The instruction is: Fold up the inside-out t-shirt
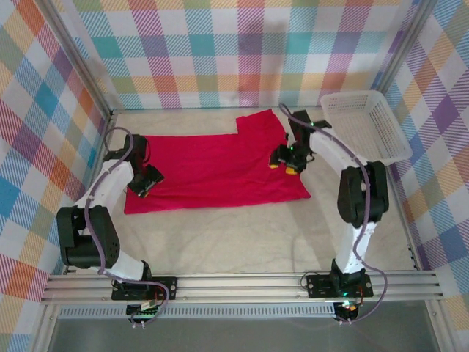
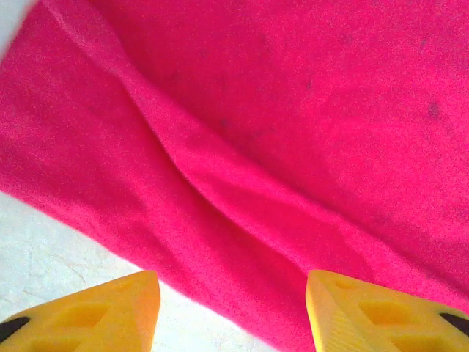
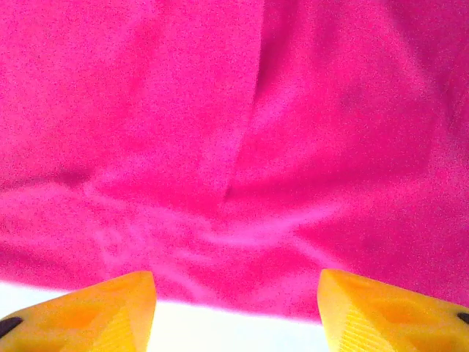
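The left pincer (image 1: 144, 183) and right pincer (image 1: 284, 163) both stand open, gripping nothing. The red t-shirt (image 1: 212, 165) lies spread on the surface (image 1: 242, 235) beside a white basket (image 1: 366, 125), softly creased. The right pincer is at the shirt's basket end, the left at the far end.

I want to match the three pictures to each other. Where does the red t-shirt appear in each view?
Top external: the t-shirt lies spread flat, middle to far part of the table.
Left wrist: t-shirt across the top and right, its edge slanting down to the right.
Right wrist: t-shirt over the upper part, its edge near the bottom.
Shared landmark: pale table along that edge.
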You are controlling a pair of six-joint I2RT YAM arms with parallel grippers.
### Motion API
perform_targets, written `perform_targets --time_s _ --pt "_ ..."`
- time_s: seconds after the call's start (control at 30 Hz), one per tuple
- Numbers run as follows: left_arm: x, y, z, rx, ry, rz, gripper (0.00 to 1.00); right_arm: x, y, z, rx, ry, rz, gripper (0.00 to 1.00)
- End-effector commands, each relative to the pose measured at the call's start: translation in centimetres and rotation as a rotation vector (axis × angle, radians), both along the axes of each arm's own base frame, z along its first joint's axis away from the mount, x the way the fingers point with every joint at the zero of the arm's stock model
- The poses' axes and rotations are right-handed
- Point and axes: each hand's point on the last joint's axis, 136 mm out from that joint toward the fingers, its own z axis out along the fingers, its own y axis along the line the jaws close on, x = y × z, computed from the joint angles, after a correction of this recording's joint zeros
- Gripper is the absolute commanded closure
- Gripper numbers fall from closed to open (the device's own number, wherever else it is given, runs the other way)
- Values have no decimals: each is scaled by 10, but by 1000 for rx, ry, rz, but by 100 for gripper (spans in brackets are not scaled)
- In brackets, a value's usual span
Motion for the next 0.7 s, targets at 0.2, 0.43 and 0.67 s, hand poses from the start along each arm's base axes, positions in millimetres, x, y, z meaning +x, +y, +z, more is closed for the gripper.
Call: perform_targets --time_s 0.2,0.43,0.67 --pt "-20 21 -60 -93 119 110 46 -34 -2 -75 78 110 -118 43" --pt "-54 69 -90 -114 233 275 47 -83 -43 -104 -62 203 -142 46" --pt "-82 72 -73 -57 199 301 47 -118 -54 -93 -80 221 -148 48"
